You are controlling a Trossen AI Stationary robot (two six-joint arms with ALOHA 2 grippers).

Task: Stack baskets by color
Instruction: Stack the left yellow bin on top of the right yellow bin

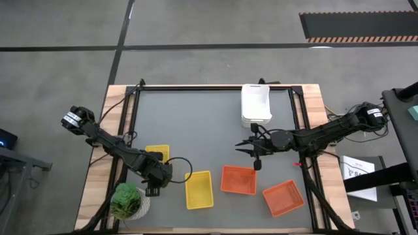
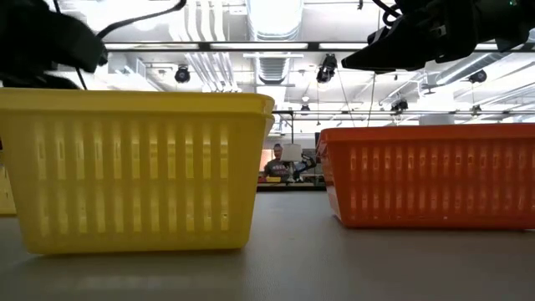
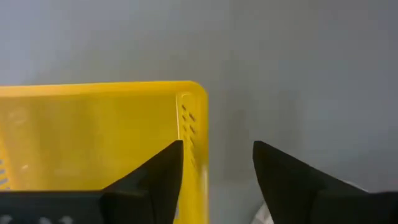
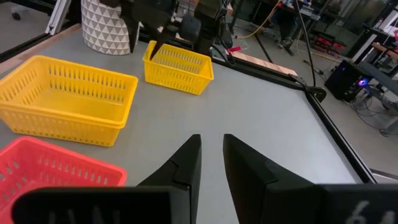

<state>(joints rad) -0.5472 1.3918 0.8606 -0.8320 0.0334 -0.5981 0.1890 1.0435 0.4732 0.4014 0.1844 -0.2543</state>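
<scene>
A small yellow basket (image 1: pixel 157 153) rests on its bottom on the grey table at the near left. My left gripper (image 3: pixel 217 149) points down over its short end wall (image 3: pixel 194 134), near a corner. It is open, with one finger over the basket's inside and one over the bare table. A second yellow basket (image 1: pixel 199 189), two orange baskets (image 1: pixel 238 179) (image 1: pixel 283 198) and white baskets (image 1: pixel 256 104) also stand on the table. My right gripper (image 4: pixel 211 140) hovers level above the table's middle right. Its fingers are a narrow gap apart and hold nothing.
A green potted plant (image 1: pixel 127 199) in a white patterned pot stands at the near left corner, close beside my left arm. A black frame (image 1: pixel 300 124) rims the table. Bare grey table (image 1: pixel 196 124) lies across the middle and far left.
</scene>
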